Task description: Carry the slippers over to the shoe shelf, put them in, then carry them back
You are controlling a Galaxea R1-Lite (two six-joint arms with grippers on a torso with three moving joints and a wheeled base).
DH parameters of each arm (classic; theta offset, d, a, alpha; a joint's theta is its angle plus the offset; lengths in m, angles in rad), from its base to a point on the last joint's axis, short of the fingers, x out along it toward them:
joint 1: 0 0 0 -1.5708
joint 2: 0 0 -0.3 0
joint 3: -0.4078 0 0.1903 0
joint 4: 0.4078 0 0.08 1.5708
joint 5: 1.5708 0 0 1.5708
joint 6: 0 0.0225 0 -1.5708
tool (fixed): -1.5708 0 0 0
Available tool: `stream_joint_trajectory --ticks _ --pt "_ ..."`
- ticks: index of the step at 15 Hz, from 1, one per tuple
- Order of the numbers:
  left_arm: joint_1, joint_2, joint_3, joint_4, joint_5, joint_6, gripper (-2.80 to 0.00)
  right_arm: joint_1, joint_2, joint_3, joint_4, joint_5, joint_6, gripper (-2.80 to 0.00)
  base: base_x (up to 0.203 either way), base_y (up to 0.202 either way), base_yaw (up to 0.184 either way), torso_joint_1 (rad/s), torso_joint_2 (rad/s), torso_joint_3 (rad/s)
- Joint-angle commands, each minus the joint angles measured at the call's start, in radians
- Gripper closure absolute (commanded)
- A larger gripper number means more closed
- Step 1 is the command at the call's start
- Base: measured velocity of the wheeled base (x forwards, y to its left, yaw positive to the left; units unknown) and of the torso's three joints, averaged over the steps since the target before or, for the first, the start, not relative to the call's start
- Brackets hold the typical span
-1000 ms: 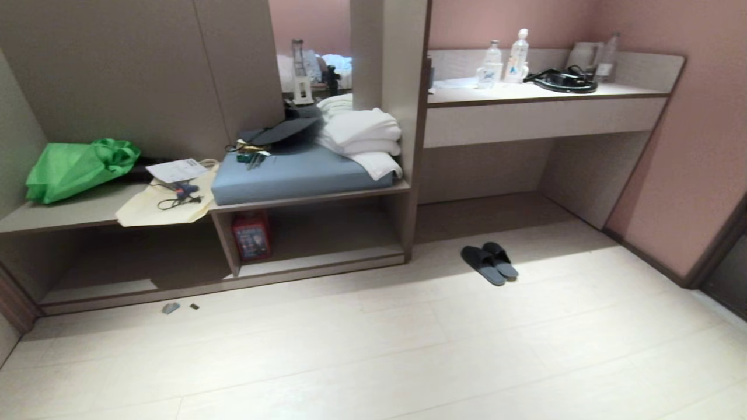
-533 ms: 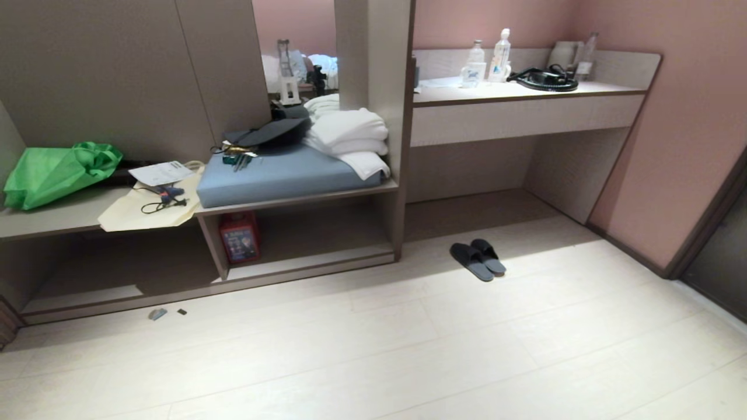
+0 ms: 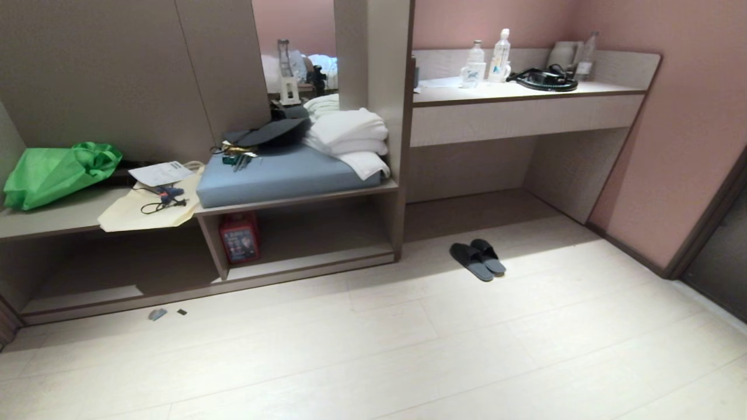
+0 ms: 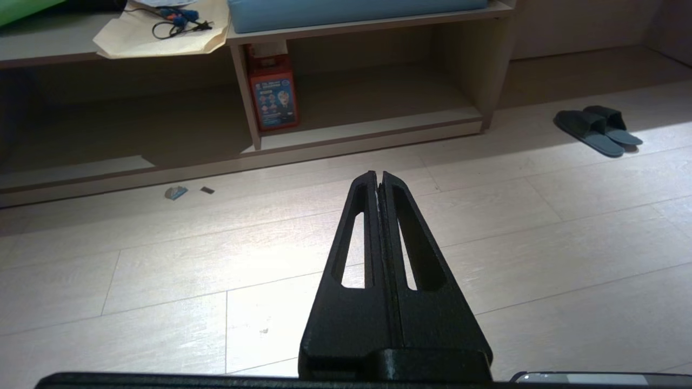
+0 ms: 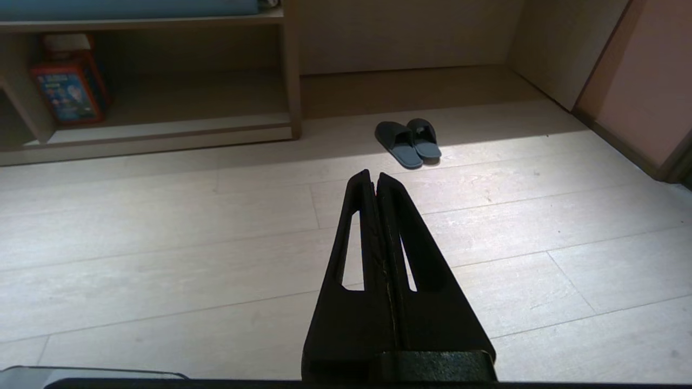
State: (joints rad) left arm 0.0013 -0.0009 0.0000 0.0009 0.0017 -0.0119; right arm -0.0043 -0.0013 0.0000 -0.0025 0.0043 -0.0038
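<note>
While the left gripper (image 4: pixel 379 175) and right gripper (image 5: pixel 373 174) hang pressed together and empty over the near floor (image 3: pixel 408 361), the slippers (image 3: pixel 477 259) lie side by side farther off, right of the shoe shelf (image 3: pixel 315 262), before the desk counter (image 3: pixel 519 114).

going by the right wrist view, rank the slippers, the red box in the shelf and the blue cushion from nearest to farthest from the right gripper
Measured from the right gripper, shut above bare floor:
1. slippers, on the floor just ahead of the tips, slightly toward the pink wall.
2. red box, standing inside the shoe shelf, off toward the cubby side.
3. blue cushion, on the board above that cubby.
</note>
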Motion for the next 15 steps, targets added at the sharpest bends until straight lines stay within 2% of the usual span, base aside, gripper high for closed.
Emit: stream_joint_trajectory --ticks 1,15 --pt "0.000 0.001 0.000 0.001 0.000 0.000 0.00 0.000 0.000 0.000 -0.001 0.000 -0.001 0.00 0.000 0.000 0.000 0.000 0.00 0.000" --pt "0.000 0.001 0.000 0.001 0.000 0.000 0.00 0.000 0.000 0.000 -0.001 0.002 -0.001 0.00 0.000 0.000 0.000 0.000 0.00 0.000"
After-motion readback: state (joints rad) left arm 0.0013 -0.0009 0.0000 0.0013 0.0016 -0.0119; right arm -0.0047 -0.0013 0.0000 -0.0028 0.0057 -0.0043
